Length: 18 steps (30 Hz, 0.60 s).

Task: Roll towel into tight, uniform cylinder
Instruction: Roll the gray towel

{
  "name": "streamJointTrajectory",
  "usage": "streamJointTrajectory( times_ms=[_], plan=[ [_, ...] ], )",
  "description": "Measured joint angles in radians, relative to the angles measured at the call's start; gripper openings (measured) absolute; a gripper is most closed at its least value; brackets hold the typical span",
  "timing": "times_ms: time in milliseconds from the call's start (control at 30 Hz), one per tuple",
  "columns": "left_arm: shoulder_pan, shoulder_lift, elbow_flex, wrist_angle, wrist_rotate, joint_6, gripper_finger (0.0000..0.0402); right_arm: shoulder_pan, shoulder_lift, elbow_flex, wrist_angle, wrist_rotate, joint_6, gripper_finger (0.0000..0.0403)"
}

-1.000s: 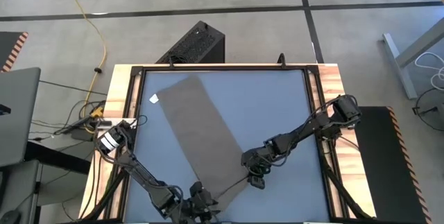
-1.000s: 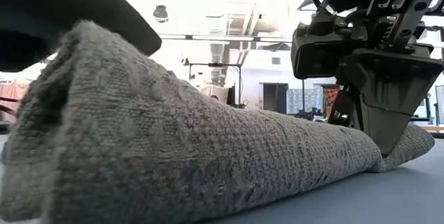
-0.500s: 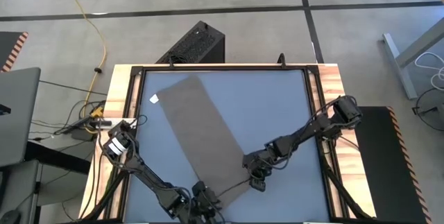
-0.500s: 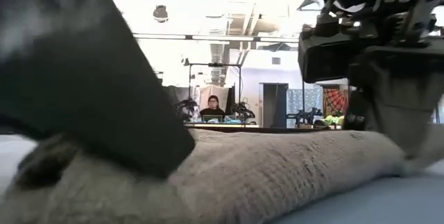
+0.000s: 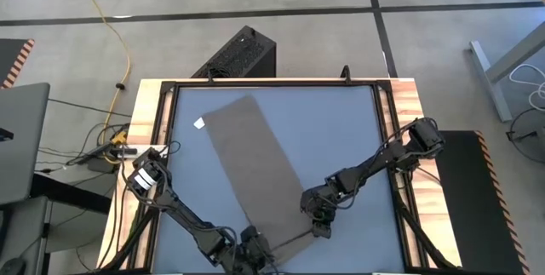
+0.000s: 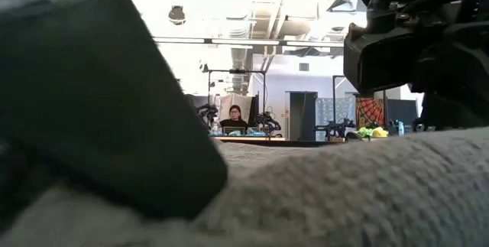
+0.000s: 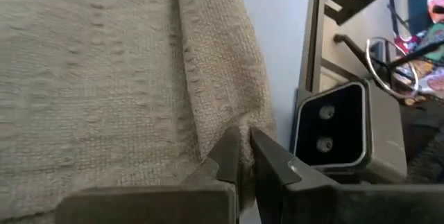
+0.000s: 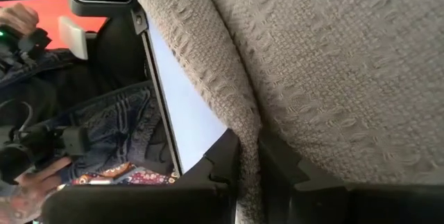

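Observation:
The taupe towel (image 5: 251,169) lies as a long strip slanting across the blue table, its far end with the white tag (image 5: 199,123) at the far left. Its near end is doubled up into a thick fold that covers only the lower part of the low view (image 6: 344,193). My left gripper (image 5: 258,245) is at the near end's left corner, close to the table's near edge, and is shut on cloth. My right gripper (image 5: 318,221) is at the near end's right corner and is also shut on cloth. My left gripper pinches a raised fold at the towel's near edge (image 7: 244,121) between its two fingers (image 7: 225,156). The rest of the strip lies flat on the table beyond the fingers. My right gripper pinches the towel's hemmed edge (image 8: 243,120) between its two fingers (image 8: 223,156), at the near end's right corner. The cloth rises over the fingers and spreads away from them.
The table's black frame (image 5: 387,139) runs around the blue surface. A small camera box (image 7: 329,130) sits at the near edge, close to my left gripper. A person in jeans (image 8: 111,120) stands at the near side. A black box (image 5: 243,54) lies beyond the far edge.
My left gripper has shut on the towel's near end and shifted a little toward the right. My right gripper has moved slightly toward the near edge. The whole strip, tag end included, has slid a little toward the right, and the near fold now covers only the lower part of the low view.

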Motion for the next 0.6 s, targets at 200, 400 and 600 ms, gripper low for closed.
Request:
streamJointTrajectory(
  times_ms=[200,400,600],
  plan=[
    [0.02,0.0,0.0,-0.001,0.063,-0.002,0.0002,-0.02,0.0,-0.001,0.023,-0.017,-0.004,0.0099],
    [0.032,-0.001,0.0,-0.014,0.096,0.005,0.0001,-0.043,0.0,-0.001,0.015,-0.071,-0.03,0.0171],
    [0.044,-0.001,0.0,-0.016,0.114,-0.003,0.0001,-0.075,-0.05,-0.002,-0.067,-0.125,-0.093,0.0215]
  ],
)
